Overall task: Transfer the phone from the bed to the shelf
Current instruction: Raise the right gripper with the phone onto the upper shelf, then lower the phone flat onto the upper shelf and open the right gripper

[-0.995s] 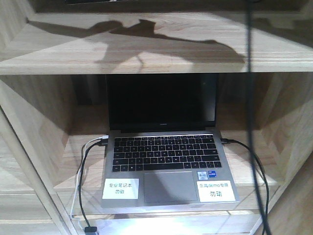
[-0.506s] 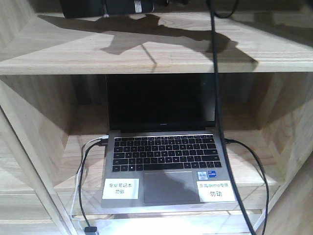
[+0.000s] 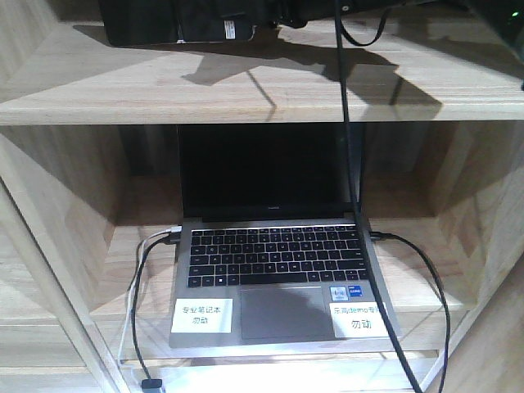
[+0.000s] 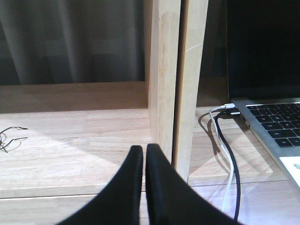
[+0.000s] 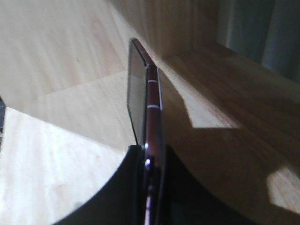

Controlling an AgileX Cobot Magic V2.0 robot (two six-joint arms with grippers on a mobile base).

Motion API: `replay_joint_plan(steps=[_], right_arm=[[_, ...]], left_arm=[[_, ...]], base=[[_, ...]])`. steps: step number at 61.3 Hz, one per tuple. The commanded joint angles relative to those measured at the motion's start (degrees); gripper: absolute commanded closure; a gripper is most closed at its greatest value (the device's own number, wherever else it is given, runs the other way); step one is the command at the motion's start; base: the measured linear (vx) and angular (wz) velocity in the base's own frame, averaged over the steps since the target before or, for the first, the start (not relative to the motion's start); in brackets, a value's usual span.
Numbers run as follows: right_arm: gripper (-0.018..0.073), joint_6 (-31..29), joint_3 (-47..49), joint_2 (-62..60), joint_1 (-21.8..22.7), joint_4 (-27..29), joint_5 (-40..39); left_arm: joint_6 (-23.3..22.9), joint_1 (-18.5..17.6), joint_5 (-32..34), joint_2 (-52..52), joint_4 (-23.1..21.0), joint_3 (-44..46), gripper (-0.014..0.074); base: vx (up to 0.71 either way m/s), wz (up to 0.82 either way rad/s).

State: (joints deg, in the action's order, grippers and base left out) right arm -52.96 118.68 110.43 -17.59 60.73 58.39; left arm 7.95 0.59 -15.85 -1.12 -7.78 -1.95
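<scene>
the right tool (image 5: pixel 151 161) view shows the phone (image 5: pixel 145 101), seemingly clamped edge-on.

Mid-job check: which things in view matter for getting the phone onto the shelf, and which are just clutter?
Job:
phone, edge-on, clamped in the right gripper
shelf, upper board

Clutter:
laptop, open in the compartment below
cables plugged into its side
left gripper, fingers together, holding nothing

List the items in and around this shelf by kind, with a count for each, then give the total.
Phone: 1, held by the right gripper
Laptop: 1
Cables plugged into the laptop's left side: 2 (1 white, 1 black)
White labels on the laptop's palm rest: 2
Total: 6
</scene>
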Motion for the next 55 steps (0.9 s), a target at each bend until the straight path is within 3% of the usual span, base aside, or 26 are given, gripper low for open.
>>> replay_joint_plan(steps=[1, 17, 26, 55], right_arm=[[0.0561, -0.49, 1.64, -2.18, 0.15, 2.46, -2.10], [0.0543, -0.41, 1.64, -2.19, 0.15, 2.40, -3.46], [0.0483, -0.41, 1.64, -2.19, 0.15, 2.09, -3.66], [-0.0009, 0.27, 1.64, -2.19, 0.15, 0.98, -5.75]], left_arm=[[-0.22, -0.18, 4.20, -0.27, -0.56, -0.13, 0.0596], [-0.22, -0.18, 4.20, -0.27, -0.56, -0.13, 0.0596], [-0.22, -0.18, 4.20, -0.27, -0.56, -0.13, 0.0596], [-0.22, -0.18, 4.20, -0.27, -0.56, -0.13, 0.0596]], base=[[0.00, 0.00], [0.00, 0.00], [0.00, 0.00], [0.00, 0.00]])
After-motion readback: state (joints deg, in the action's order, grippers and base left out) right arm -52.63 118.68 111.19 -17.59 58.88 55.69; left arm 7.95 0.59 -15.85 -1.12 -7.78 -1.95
